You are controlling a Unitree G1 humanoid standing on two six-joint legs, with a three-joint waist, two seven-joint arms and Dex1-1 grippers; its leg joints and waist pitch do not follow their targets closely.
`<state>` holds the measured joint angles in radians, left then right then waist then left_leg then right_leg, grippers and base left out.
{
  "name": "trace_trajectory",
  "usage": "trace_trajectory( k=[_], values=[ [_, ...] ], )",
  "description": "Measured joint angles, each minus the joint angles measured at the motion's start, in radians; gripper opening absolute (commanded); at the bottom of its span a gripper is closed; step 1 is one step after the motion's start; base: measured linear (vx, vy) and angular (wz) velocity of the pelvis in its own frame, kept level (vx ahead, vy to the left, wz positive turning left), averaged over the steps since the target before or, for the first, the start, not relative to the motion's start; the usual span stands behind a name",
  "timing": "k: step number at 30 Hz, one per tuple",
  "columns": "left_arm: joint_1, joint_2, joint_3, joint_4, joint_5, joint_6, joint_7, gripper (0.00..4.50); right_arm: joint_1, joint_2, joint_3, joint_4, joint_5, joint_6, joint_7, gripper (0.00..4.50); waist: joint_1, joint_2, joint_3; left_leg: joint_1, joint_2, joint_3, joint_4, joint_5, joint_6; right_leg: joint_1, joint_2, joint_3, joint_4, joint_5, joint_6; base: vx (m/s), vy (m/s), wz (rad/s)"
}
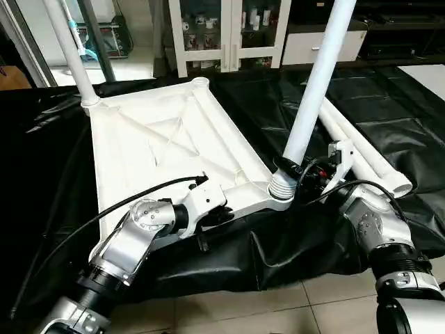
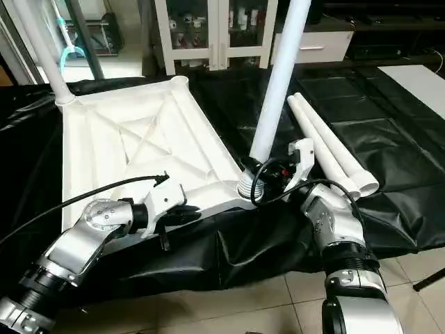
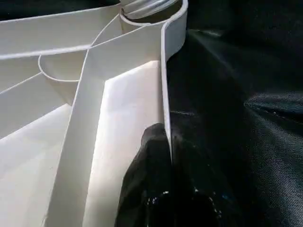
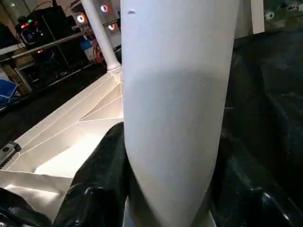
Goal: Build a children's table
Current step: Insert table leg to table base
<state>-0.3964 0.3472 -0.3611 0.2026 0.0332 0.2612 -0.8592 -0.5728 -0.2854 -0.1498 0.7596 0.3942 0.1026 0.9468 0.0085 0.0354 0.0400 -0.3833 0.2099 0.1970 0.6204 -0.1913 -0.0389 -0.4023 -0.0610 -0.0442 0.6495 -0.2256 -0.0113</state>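
Observation:
The white tabletop [image 1: 160, 139] lies underside up on a black sheet, its X ribs showing. One leg [image 1: 69, 49] stands upright in the far left corner socket. A second leg [image 1: 316, 83] rises, slightly tilted, from the near right corner socket, its ribbed end [image 1: 281, 186] at the socket's mouth. My right gripper [image 1: 299, 172] is shut on this leg just above that end, a black finger [image 4: 102, 179] on each side. My left gripper [image 1: 221, 212] is shut on the tabletop's near rim [image 3: 163, 94]. Two more legs [image 1: 361, 149] lie side by side on the sheet at the right.
The black sheet [image 1: 278, 250] hangs over the front edge down to a tiled floor [image 1: 243, 306]. A white glass-door cabinet [image 1: 229, 35] stands behind the work. A white panel [image 1: 427, 76] lies at the far right. A black cable [image 1: 104, 212] runs along my left forearm.

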Motion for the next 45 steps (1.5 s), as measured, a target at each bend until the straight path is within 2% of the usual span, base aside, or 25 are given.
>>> trace_trajectory(
  k=[15,19,24,31,35,40,42,45],
  values=[
    [-0.009,-0.001,0.000,0.015,0.000,-0.006,-0.001,0.00,-0.015,0.002,0.003,0.030,-0.006,-0.025,0.000,1.88,0.000,0.001,0.000,0.000,0.000,0.000,-0.001,0.000,0.000,0.000,0.000,0.000,0.000,0.000,0.000,0.000,0.000,0.00],
    [-0.027,0.003,0.000,0.037,0.000,-0.010,-0.011,0.00,-0.029,0.009,0.004,0.050,-0.017,-0.049,-0.009,1.88,-0.001,0.002,0.000,0.000,0.000,0.000,-0.001,0.000,-0.001,0.000,0.000,0.000,0.000,0.000,0.000,0.000,0.000,0.00],
    [-0.029,0.011,0.000,0.035,0.000,-0.009,-0.011,0.00,-0.030,0.011,0.040,0.050,-0.054,-0.111,-0.013,1.88,-0.003,0.002,0.000,0.000,0.000,0.000,-0.001,0.000,-0.001,0.000,0.000,-0.001,0.000,0.000,0.000,0.000,0.000,0.00],
    [-0.006,0.019,0.005,-0.003,0.000,0.000,-0.008,0.00,-0.037,0.020,-0.007,0.059,0.005,-0.026,-0.007,1.88,-0.005,-0.002,0.001,-0.001,0.001,0.000,-0.004,0.000,-0.001,-0.001,0.001,-0.001,-0.002,-0.001,-0.002,0.000,0.000,0.00],
    [0.004,0.021,0.004,-0.019,0.000,0.004,-0.010,0.00,-0.013,-0.008,0.046,0.024,-0.032,-0.072,0.045,1.88,-0.002,-0.003,0.001,-0.001,0.001,0.000,-0.006,0.000,-0.001,-0.001,0.001,-0.002,-0.002,-0.002,-0.003,0.000,0.000,0.00],
    [0.008,0.025,-0.003,-0.030,-0.001,0.006,-0.012,0.00,0.002,-0.015,0.052,0.003,-0.044,-0.079,0.062,1.88,0.001,-0.004,0.001,-0.001,0.001,0.000,-0.006,0.000,-0.001,-0.001,0.001,-0.002,-0.003,-0.003,-0.004,0.000,0.000,0.00],
    [0.006,0.025,-0.004,-0.030,0.001,0.008,-0.012,0.00,0.008,-0.015,0.071,0.001,-0.065,-0.122,0.057,1.88,0.001,-0.005,0.000,0.000,0.001,0.000,-0.006,0.000,-0.001,-0.001,0.001,-0.002,-0.002,-0.003,-0.004,0.000,0.000,0.00],
    [0.006,0.024,-0.007,-0.029,0.002,0.011,-0.011,0.00,0.023,-0.017,0.110,0.001,-0.108,-0.231,0.049,1.88,0.001,-0.008,-0.002,0.000,0.001,0.000,-0.006,0.000,-0.001,-0.001,0.001,-0.002,-0.003,-0.003,-0.004,0.000,0.000,0.00]
  ],
)
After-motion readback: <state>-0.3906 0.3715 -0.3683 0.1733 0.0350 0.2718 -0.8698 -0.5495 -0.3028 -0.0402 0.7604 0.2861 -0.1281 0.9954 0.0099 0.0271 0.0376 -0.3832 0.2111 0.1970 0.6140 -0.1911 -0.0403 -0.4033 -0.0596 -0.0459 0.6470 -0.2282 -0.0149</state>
